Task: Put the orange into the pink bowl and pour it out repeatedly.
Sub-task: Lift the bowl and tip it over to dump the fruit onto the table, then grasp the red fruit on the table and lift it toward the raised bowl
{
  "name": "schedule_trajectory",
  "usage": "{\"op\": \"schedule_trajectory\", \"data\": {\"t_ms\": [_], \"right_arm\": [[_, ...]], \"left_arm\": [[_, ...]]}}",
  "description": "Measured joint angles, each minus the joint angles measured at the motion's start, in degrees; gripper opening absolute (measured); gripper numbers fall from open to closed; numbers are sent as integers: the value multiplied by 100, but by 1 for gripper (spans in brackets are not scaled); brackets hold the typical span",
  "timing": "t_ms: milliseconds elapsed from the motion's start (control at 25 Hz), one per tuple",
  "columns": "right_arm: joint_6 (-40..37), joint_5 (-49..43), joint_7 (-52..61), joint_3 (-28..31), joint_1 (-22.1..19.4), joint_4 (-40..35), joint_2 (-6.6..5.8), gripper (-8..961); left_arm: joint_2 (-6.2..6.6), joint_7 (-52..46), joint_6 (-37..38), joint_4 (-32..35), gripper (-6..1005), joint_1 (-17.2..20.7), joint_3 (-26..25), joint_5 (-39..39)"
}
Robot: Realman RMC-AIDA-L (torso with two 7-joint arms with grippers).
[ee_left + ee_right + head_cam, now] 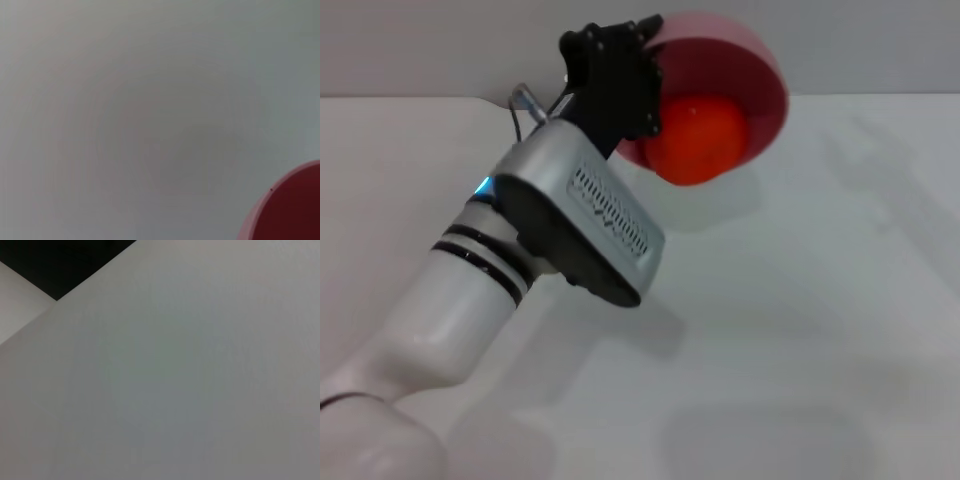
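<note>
Head view: my left gripper point(642, 60) clamped on bowl point(757, 68) rim, bowl tipped, lifted off table point(800, 300). Orange point(696, 138) at bowl's lower lip, nearly poured out. Right gripper unseen.

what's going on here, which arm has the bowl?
The left arm does. The left gripper is at the near rim of the pink bowl, holding it up off the table and tipped on its side, mouth facing the camera. The orange sits at the bowl's lower lip, seemingly about to roll out. The right arm isn't in the head view; its wrist camera shows only a plain pale surface and a dark patch.
</note>
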Motion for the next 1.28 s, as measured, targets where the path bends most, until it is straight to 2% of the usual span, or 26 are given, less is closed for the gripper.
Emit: {"op": "schedule_trajectory", "data": {"t_ms": [360,760,1080,1280], "right_arm": [[-22,0,14,-25,14,0,0,524],[-68,1,15,-54,78,19,0,524],[-68,1,15,-55,113,33,0,524],[-68,1,15,-54,137,59,-1,524]], "left_arm": [[-11,462,-1483,-372,41,88,254,-39],[-18,1004,-2348,-516,41,139,461,-49],[-17,1340,-2726,-535,41,192,504,-50],[-9,1095,-2665,-504,41,174,565,-302]]}}
